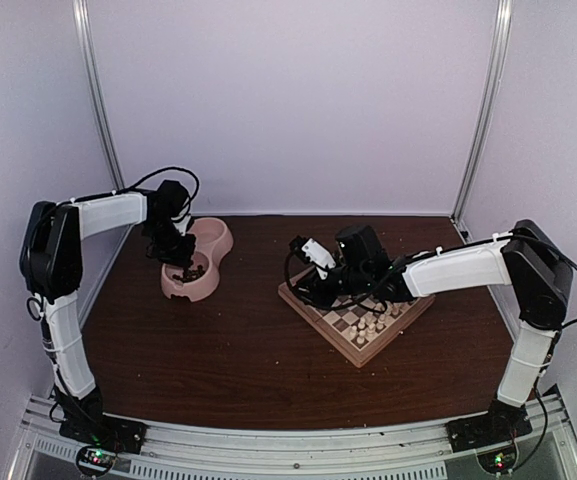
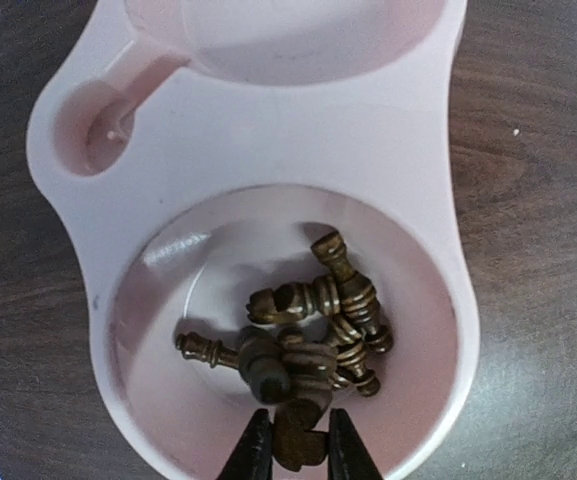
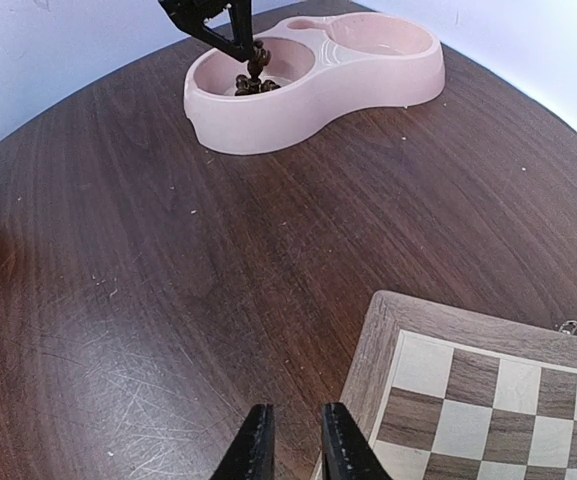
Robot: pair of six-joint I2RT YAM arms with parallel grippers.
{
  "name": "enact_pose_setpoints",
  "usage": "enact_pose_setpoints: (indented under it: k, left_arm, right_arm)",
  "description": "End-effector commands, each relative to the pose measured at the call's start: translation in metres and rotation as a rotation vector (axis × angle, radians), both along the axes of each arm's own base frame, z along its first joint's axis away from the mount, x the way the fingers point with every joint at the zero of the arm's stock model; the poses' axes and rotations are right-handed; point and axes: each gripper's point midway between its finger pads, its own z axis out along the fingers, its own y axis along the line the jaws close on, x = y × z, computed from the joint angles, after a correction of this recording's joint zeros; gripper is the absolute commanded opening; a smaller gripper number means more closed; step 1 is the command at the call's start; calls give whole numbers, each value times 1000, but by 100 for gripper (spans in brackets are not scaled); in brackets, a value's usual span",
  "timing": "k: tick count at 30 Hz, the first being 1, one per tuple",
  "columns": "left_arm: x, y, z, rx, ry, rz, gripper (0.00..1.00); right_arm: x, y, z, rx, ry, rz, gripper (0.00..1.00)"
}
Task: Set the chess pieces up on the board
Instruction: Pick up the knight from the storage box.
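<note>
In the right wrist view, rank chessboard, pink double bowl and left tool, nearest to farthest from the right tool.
1. chessboard, beside the right tool, on its right.
2. pink double bowl, far ahead.
3. left tool, above the bowl's nearer hollow.

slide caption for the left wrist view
Left tool gripping a dark chess piece in the pink bowl.

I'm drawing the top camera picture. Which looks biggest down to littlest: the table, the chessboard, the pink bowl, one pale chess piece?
Largest to smallest in the top view:
1. table
2. board, clearly bigger than the bowl
3. pink double bowl
4. pale chess piece, just a tiny dot
</note>
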Motion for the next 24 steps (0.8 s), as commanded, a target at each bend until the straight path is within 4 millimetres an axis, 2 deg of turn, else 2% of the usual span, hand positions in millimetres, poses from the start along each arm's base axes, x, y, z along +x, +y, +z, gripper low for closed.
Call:
enact_pose_setpoints:
  k: [1, 7, 13, 20, 24]
  left_arm:
    - [8, 2, 28, -26, -97, 0, 14]
    - [6, -1, 36, -47, -108, -8, 11]
    - [-3, -17, 47, -140, -94, -51, 10]
    - [-20, -69, 63, -439, -36, -174, 10]
    - [-28, -94, 68, -509, -5, -202, 10]
  right_arm:
    - [0, 8, 4, 6, -8, 15, 19]
    - [0, 8, 5, 7, -9, 15, 19]
    - [0, 9, 4, 11, -5, 17, 19]
    - [0, 7, 11, 31, -21, 7, 19]
    - [2, 0, 16, 34, -51, -28, 18]
